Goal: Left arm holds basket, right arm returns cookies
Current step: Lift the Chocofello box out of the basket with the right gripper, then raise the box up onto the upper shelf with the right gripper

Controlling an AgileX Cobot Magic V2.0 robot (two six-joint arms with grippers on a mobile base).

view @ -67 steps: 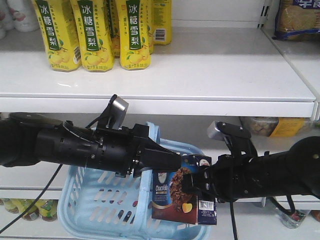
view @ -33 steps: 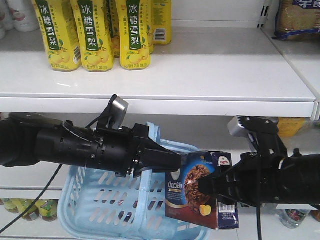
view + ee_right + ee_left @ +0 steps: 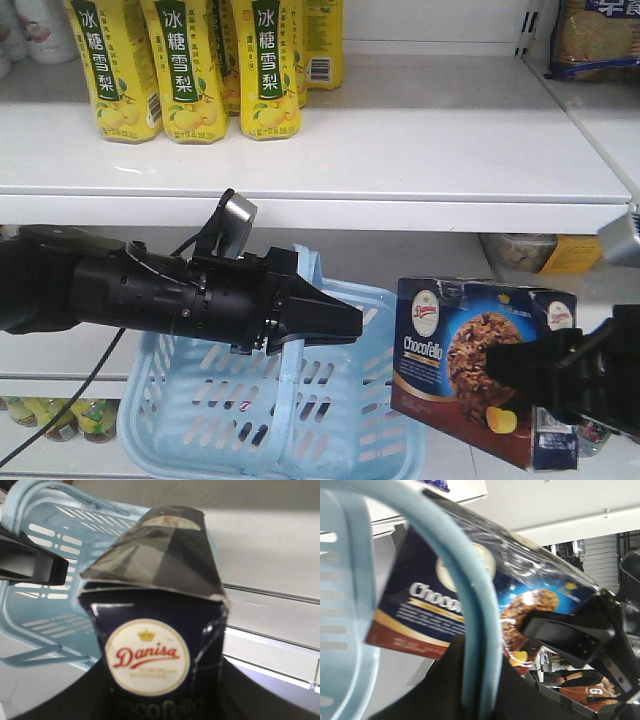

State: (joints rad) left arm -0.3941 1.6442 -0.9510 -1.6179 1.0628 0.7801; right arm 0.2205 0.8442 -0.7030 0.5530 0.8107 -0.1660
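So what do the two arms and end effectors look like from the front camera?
The left arm is thick, black and cylindrical, tapering to a pointed black end effector, with a black camera block and a black cable. The right end effector is black with finger-like jaws.

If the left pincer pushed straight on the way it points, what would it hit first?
Probably the cookie carton. The left pincer, shut on the basket handle, points sideways at the carton's near edge, with a clear gap between. Depth is uncertain, so it might pass in front.

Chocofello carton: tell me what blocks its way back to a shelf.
Nothing visible does. The dark navy-and-brown Chocofello cookie carton, held by the right gripper, is outside the light blue slotted plastic basket, with open white shelf above it.
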